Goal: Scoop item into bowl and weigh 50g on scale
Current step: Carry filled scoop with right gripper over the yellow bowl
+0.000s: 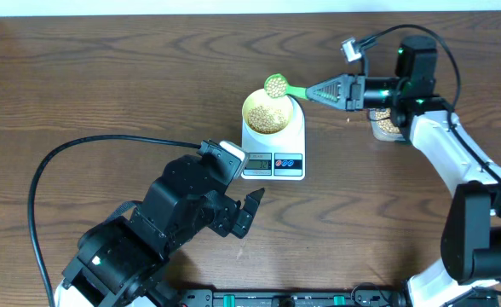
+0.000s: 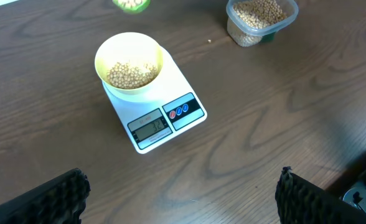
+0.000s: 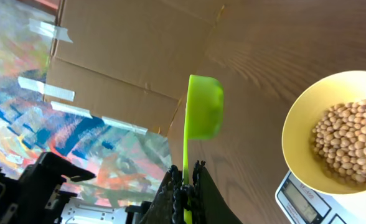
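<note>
Presently the right end effector (image 1: 317,89) is clamping the green scoop (image 1: 291,89) by its slim, stiff handle, carrying light, probably roll-prone beans (image 1: 276,84) just beyond its tips, beside the bowl (image 1: 249,104) sitting on the scale (image 1: 290,136).

Centrally on the wooden tabletop (image 1: 106,85), toward the far edge, sits the flat white digital scale (image 1: 290,136). On its far half stands the round yellow-green bowl (image 1: 249,109) holding beige beans (image 1: 267,116). A green plastic scoop (image 1: 275,84) hangs above; a clear plastic tub (image 1: 386,125) lies rightward.

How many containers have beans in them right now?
3: the bowl on the scale, the clear tub to its right, the green scoop in the right gripper by the bowl's far rim.
</note>
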